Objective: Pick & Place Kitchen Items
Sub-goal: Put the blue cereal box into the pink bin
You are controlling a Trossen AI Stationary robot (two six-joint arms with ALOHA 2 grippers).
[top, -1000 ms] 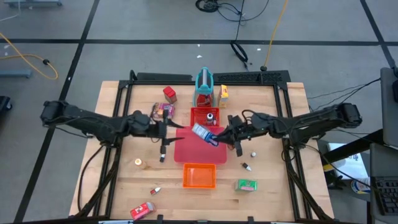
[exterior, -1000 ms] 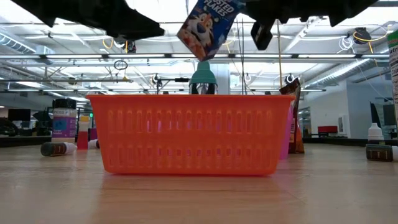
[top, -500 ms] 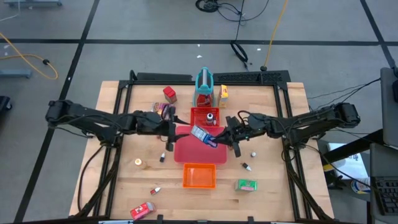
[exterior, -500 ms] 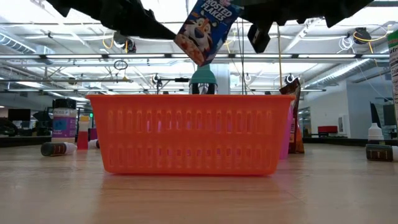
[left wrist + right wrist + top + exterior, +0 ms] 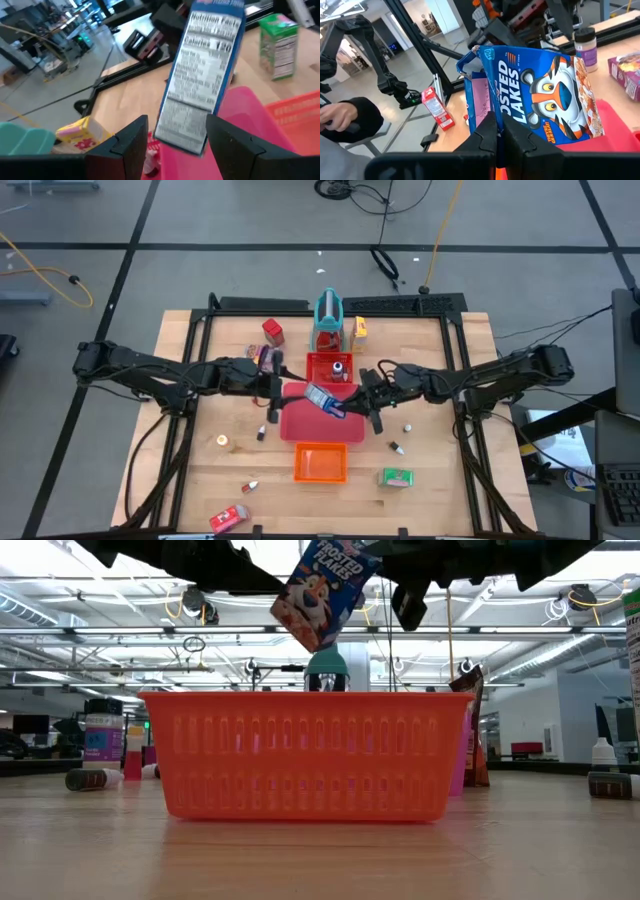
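Both grippers meet midair — right gripper [image 5: 496,131] pinching cereal box [image 5: 540,95].

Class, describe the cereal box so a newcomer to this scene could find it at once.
Start at the red tray in the middle of the table. Just above it, the right gripper holds the cereal box in the air, jaws shut on its edge. It is the only blue-and-white box with a cartoon tiger, and the only item off the table.

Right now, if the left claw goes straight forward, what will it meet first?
Most likely the blue cereal box, held up by the shut right claw. The open left claw points at its lower end, though depth is unclear.
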